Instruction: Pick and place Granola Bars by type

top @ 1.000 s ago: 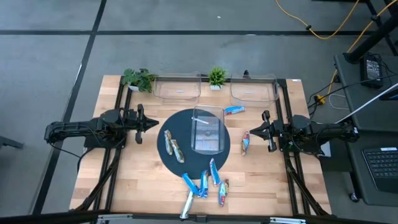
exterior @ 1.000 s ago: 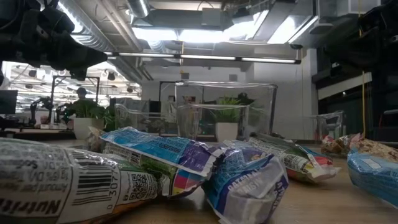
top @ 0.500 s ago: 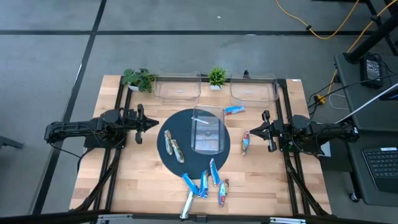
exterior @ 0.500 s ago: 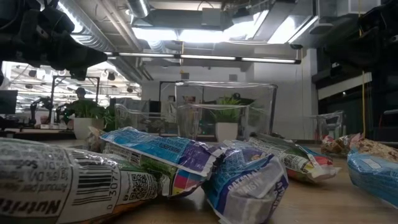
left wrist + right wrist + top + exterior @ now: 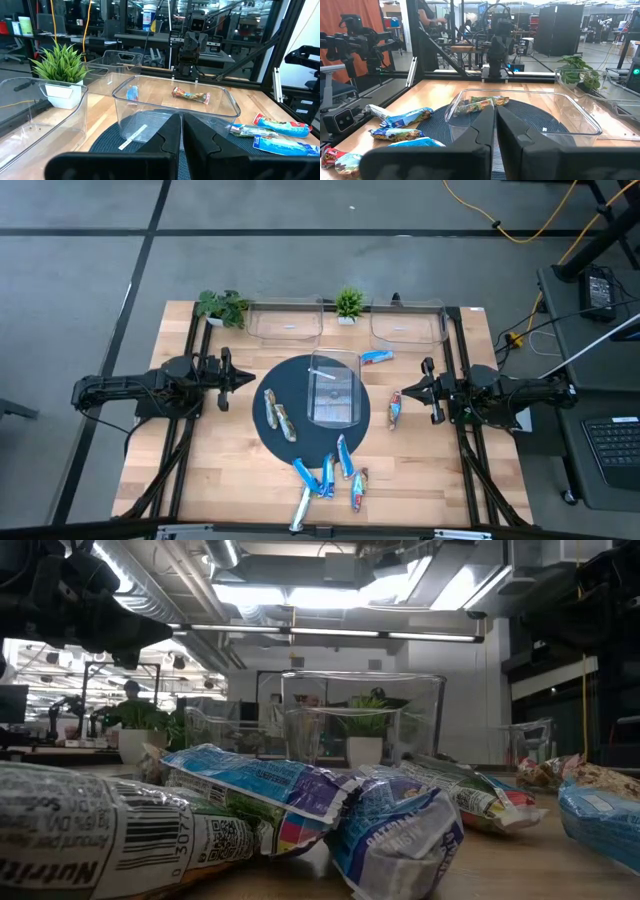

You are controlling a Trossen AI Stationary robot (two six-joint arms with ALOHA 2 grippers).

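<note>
Granola bars lie scattered on the table. In the high view, several blue bars (image 5: 327, 473) and a silvery one (image 5: 301, 510) are clustered near the table's near edge. Two brown bars (image 5: 278, 416) rest on a dark round mat (image 5: 290, 442). One blue bar (image 5: 376, 357) lies far of the mat, and a blue-and-red bar (image 5: 395, 410) lies to its right. My left gripper (image 5: 249, 378) hovers shut at the mat's left edge. My right gripper (image 5: 403, 390) is shut just right of the blue-and-red bar. Both fingertip pairs are closed in the wrist views (image 5: 181, 134) (image 5: 495, 131).
A clear bin (image 5: 333, 388) stands on the mat between the grippers. Two more clear bins (image 5: 283, 321) (image 5: 408, 324) sit along the far edge, with small potted plants (image 5: 222, 306) (image 5: 349, 303) beside them. Black frame rails (image 5: 188, 350) run along both table sides.
</note>
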